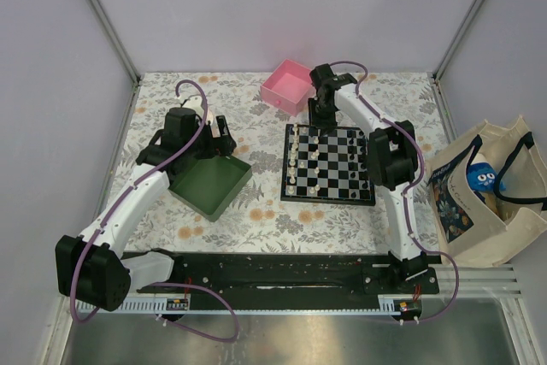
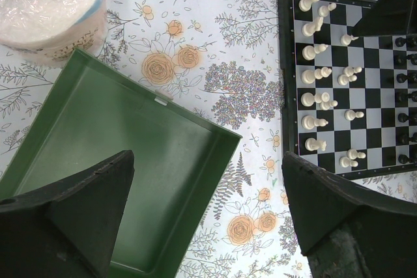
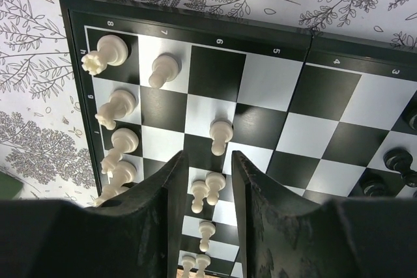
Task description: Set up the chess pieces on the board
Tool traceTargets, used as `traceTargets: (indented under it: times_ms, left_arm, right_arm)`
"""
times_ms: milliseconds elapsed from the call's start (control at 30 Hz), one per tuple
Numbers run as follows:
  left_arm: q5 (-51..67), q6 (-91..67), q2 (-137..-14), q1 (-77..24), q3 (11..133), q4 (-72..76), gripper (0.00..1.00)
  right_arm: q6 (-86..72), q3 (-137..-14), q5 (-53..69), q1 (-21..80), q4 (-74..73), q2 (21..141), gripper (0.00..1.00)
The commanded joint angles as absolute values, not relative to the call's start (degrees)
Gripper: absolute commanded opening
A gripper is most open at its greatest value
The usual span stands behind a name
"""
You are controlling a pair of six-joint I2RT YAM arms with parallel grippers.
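Note:
The board [image 1: 327, 200] lies right of centre, with cream-white chess pieces [image 1: 297, 160] in its left columns and black chess pieces [image 1: 363, 160] along its right. My right gripper [image 1: 318, 119] hangs over the board's far edge. In the right wrist view it [image 3: 210, 157] is narrowly open and empty above white pawns [image 3: 207, 188], with one pawn [image 3: 221, 136] just beyond the tips. Black pieces [image 3: 397, 159] show at the right. My left gripper [image 1: 224, 136] is open wide and empty over the green tray's [image 1: 209, 185] far edge; it also shows in the left wrist view [image 2: 208, 161].
A pink square box [image 1: 287, 85] stands just behind the board. The green tray [image 2: 130, 141] looks empty. A white plastic-wrapped roll [image 2: 52, 4] sits behind the tray. A cloth bag [image 1: 487, 190] lies at the table's right edge. The board's rim [image 2: 285, 63] is right of the tray.

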State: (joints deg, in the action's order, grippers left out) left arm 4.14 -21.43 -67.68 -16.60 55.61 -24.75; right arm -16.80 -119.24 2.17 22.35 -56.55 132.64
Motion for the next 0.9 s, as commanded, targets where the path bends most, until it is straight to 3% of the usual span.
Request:
traceTargets:
  times_ms: [0, 867]
  left_arm:
    - [5.01, -21.62, -67.41, -16.70, 55.55, -22.59, 0.99]
    - [5.45, -21.71, -67.76, -16.61, 55.81, -22.59, 0.99]
  right_arm:
    - [-16.35, -121.46, 0.44, 22.24, -56.86, 133.07, 0.41]
    - [-16.35, -121.64, 0.97, 22.32, -57.22, 134.74, 0.30]
